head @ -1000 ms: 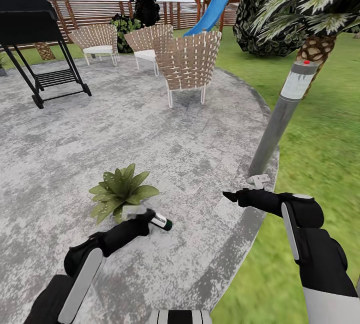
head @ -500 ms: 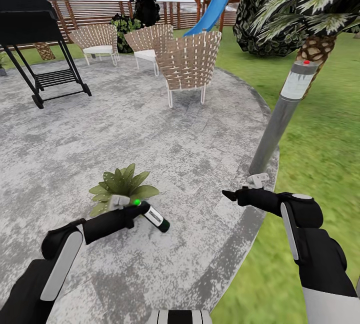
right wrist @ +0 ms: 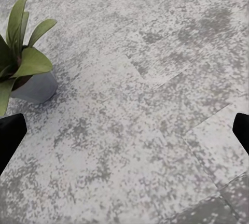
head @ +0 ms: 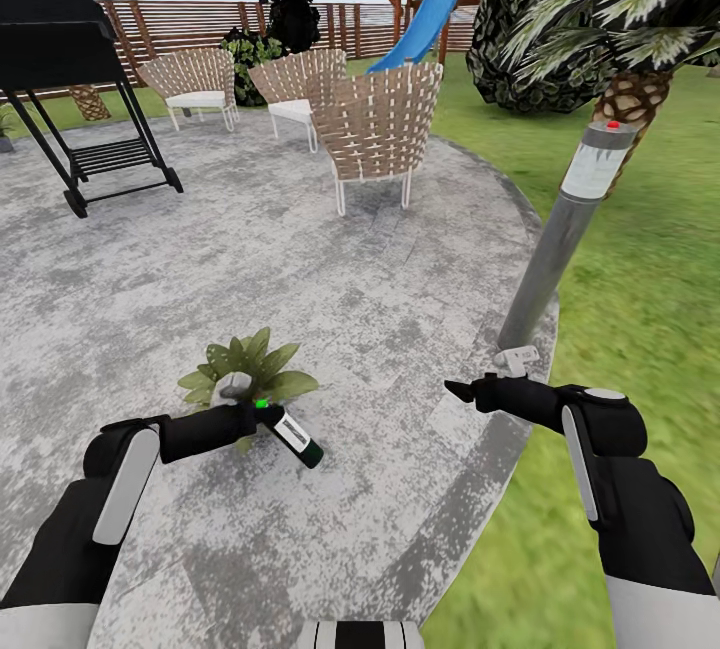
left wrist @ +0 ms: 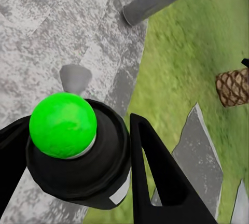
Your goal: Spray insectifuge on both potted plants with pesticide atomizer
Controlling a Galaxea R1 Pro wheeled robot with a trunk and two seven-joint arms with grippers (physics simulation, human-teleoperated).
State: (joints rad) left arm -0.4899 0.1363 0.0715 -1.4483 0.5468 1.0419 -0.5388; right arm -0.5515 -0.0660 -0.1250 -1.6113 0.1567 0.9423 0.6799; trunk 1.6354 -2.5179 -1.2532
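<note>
My left gripper (head: 262,416) is shut on the pesticide atomizer (head: 296,437), a dark bottle with a white label band, held low over the stone patio. Its body slants toward me and to the right. In the left wrist view the atomizer (left wrist: 78,156) sits between the two black fingers, with a bright green tip facing the camera. One potted plant (head: 243,373), a low green rosette, lies just beyond and touching the gripper's outline. The right wrist view catches this plant (right wrist: 21,58) with a grey pot under it. My right gripper (head: 457,391) hovers open to the right, holding nothing.
A tall grey post (head: 560,239) with a red top stands at the patio's right edge. Woven chairs (head: 378,129) and a black grill (head: 60,39) stand farther back. Lawn (head: 640,309) and a palm (head: 630,99) lie to the right.
My left arm has swung left and slightly away from me, carrying the atomizer up against the plant. The bottle has turned to slant down-right and a green dot now shows at its head. The right arm is still.
</note>
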